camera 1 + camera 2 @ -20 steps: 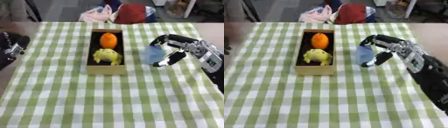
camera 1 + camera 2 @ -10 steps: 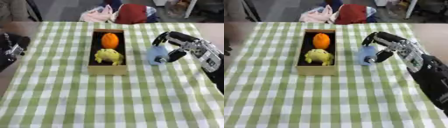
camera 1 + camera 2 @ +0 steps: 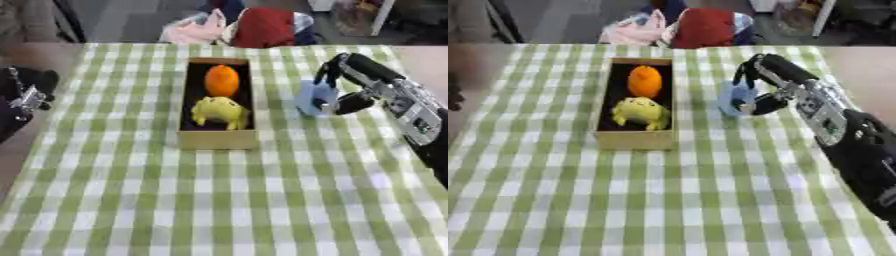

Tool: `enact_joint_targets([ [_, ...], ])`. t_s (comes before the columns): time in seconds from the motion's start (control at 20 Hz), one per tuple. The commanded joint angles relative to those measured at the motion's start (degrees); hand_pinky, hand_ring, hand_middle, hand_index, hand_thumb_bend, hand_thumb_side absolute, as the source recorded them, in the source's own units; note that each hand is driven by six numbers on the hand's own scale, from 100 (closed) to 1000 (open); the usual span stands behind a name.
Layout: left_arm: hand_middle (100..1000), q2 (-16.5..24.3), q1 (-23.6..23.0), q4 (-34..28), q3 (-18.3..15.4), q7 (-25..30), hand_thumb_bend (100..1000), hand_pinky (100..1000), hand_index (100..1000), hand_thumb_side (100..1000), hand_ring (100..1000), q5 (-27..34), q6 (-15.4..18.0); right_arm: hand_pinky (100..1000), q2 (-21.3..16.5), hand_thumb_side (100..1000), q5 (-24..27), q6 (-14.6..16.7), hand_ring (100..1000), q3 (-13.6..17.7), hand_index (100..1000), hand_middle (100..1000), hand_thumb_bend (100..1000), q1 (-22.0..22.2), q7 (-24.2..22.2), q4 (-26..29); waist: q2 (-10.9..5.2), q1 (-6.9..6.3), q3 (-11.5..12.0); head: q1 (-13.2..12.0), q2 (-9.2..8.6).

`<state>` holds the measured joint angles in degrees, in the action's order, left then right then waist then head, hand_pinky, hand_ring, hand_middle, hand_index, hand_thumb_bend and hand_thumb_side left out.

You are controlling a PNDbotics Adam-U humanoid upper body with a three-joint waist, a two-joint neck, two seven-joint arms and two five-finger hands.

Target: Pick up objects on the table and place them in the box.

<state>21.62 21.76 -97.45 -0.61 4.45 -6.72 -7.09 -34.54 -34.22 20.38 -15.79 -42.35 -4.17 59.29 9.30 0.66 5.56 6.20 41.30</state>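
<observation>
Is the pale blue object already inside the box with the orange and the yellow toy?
No, the pale blue object sits on the checked cloth to the right of the box, with the right hand curled round it.

The right arm comes in from the lower right edge and reaches up and leftward, its black forearm giving way to a silver wrist section. The right hand (image 3: 348,82) is curled — fingers (image 3: 333,67) arch over from above while the thumb closes in from below, pinching a pale blue object (image 3: 313,98) between them. The palm faces left, toward the middle of the view. The left hand (image 3: 24,96) shows only at the left edge of the left eye view — dark, with silver parts, held well apart from the right; its fingers cannot be made out.
</observation>
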Motion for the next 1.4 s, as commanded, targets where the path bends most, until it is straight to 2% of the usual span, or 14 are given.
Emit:
enact_joint_targets([
  [0.05,510,0.57,0.59,-0.88,-0.53,0.18,584,539,642,687,550,0.18,0.13,603,-1.02,100,0.08,0.1,558,0.8,605,321,366,-0.88,1.77,0.38,-0.84,-0.13,0.05,-0.03,0.2],
  [0.25,510,0.54,0.57,-0.87,-0.53,0.2,579,540,642,688,550,0.19,0.11,601,-1.11,100,0.34,0.27,552,0.7,599,316,352,-0.92,2.14,0.8,-0.86,-0.11,0.02,-0.02,0.18],
  [0.5,510,0.51,0.5,-0.81,-0.51,0.21,576,540,642,689,549,0.16,0.06,611,-1.48,100,1.31,0.22,563,0.49,614,335,381,-0.94,1.66,2.32,-0.91,-0.04,-0.05,0.02,0.09],
  [0.6,510,0.49,0.48,-0.83,-0.5,0.24,575,540,642,690,549,0.15,0.07,631,-1.61,127,1.19,0.39,594,0.42,671,424,430,-0.96,1.26,3.01,-0.9,-0.03,-0.03,-0.03,0.07],
  [0.65,510,0.48,0.47,-0.84,-0.51,0.24,574,540,642,691,549,0.15,0.07,652,-1.71,229,0.99,0.49,643,0.4,735,520,461,-0.92,1.11,3.41,-0.89,-0.03,-0.03,-0.07,0.06],
  [0.75,510,0.49,0.44,-0.81,-0.51,0.28,574,540,642,691,547,0.12,0.04,689,-2.0,338,-0.02,0.69,721,-0.01,808,633,495,-0.85,-0.02,3.79,-0.87,-0.01,-0.04,-0.05,0.1],
  [0.8,510,0.48,0.43,-0.81,-0.48,0.32,574,540,642,692,546,0.11,0.05,728,-2.14,410,-0.75,0.77,782,-0.26,860,731,524,-0.77,-0.84,3.66,-0.86,0.01,-0.03,-0.02,0.11],
  [0.95,510,0.46,0.41,-0.81,-0.47,0.4,573,540,642,692,546,0.09,0.04,814,-2.35,499,-3.02,1.06,877,-0.57,922,850,569,-0.83,-3.69,2.18,-0.89,0.04,-0.01,-0.07,0.19],
  [1.15,509,0.45,0.36,-0.79,-0.45,0.54,572,541,643,693,546,0.08,0.06,858,-2.29,526,-6.17,1.69,924,0.35,941,895,586,-1.26,-7.63,-0.43,-0.95,-0.01,0.04,-0.13,0.24],
  [1.4,509,0.44,0.28,-0.8,-0.47,0.63,572,541,643,694,546,0.1,0.09,862,-2.16,548,-7.31,2.19,926,1.92,944,890,599,-1.52,-12.93,-1.39,-0.96,-0.13,0.0,-0.15,0.29],
])
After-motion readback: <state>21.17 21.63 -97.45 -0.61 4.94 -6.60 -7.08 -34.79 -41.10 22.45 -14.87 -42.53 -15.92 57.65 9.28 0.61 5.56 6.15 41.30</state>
